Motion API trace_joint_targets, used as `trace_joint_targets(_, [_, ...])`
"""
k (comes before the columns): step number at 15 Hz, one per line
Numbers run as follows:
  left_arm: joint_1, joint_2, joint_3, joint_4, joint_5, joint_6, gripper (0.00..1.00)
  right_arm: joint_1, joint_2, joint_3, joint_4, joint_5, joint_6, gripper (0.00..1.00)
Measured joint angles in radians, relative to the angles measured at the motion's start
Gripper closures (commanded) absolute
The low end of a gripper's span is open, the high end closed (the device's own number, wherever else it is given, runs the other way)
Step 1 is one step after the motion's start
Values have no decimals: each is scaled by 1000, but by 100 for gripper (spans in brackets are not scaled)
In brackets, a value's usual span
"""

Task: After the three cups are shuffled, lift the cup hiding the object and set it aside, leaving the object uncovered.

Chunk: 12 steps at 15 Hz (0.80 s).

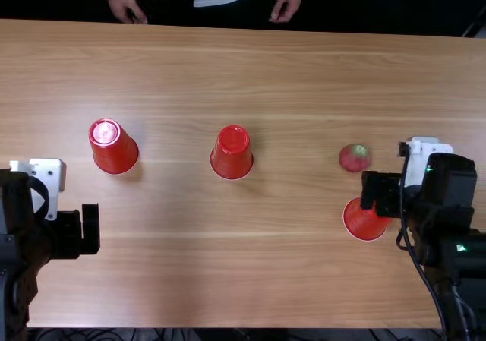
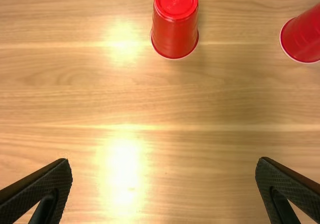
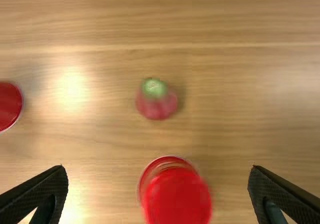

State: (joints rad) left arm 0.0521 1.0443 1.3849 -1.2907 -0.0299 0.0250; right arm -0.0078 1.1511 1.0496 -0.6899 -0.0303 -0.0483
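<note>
1. Ball [image 1: 355, 158], red with a green cap, lies uncovered near the right cup [image 1: 364, 219].
2. Three red cups: that one, middle cup [image 1: 231, 153], left cup [image 1: 114, 145]; one ball.
3. Left gripper [image 2: 161, 162] and right gripper [image 3: 156, 168] gape wide, empty.

The left arm [image 1: 23, 235] and right arm [image 1: 448, 204] sit far apart, the left claw [image 2: 161, 163] and right claw [image 3: 157, 170] each facing downward, fingers spread wide.

Three red cups [image 1: 114, 147] [image 1: 231, 153] [image 1: 364, 221], red-and-green ball [image 1: 354, 157], light brown wood-grained table [image 1: 266, 75]
</note>
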Motion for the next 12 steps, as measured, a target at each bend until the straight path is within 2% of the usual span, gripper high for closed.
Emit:
trace_joint_targets(4, [0,-53,-64,4,0,0,0,137,-14,0,-54,-3,5,0])
trace_joint_targets(7, [0,-98,-117,16,0,0,0,151,-81,0,-88,-3,8,0])
trace_joint_targets(10, [0,-152,-150,21,0,1,0,151,-143,-1,-117,3,53,0])
trace_joint_targets(12, [0,-204,-163,28,1,0,0,151,-231,-24,-132,6,71,0])
